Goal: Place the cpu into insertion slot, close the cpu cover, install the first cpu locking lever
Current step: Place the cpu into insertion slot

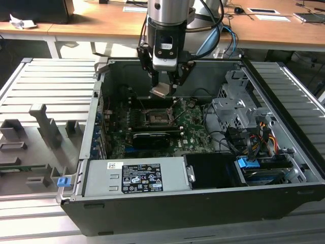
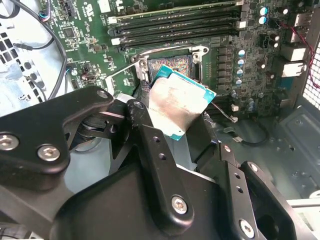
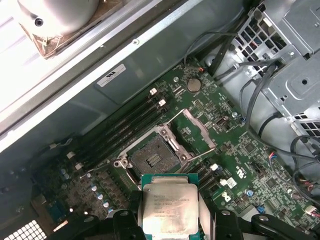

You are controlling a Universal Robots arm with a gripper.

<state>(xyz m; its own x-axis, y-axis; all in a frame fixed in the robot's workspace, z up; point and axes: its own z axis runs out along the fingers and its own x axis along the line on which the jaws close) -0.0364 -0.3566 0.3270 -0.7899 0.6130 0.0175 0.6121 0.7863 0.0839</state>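
Wooden desks (image 1: pixel 101 23) run along the back; an open computer case (image 1: pixel 203 203) lies on a grey slatted platform (image 1: pixel 45 81), green circuit board (image 1: pixel 193 129) exposed inside

- Gripper (image 1: pixel 163 87): clenched on the cpu (image 1: pixel 160 92), one finger on each of two opposite edges. It hangs above the board, clear of it
- Cpu look, first wrist view (image 3: pixel 168 205): flat square chip, dull silvery metal lid with faint print, on a green substrate showing as a thin border. In the second wrist view (image 2: pixel 180 102) the lid looks brushed and tan-silver
- Cpu attitude: metal face up, away from the board. Outline is square, so neither axis is longer. In the exterior view it sits tilted rather than level, with the edge toward that view's left lower
- Cpu position: in the air just short of the insertion slot (image 3: pixel 150 159), not yet over it or touching it
- Insertion slot: black, bare, silvery rim
- Cpu cover (image 3: pixel 197 131): swung up and open, just beside the slot
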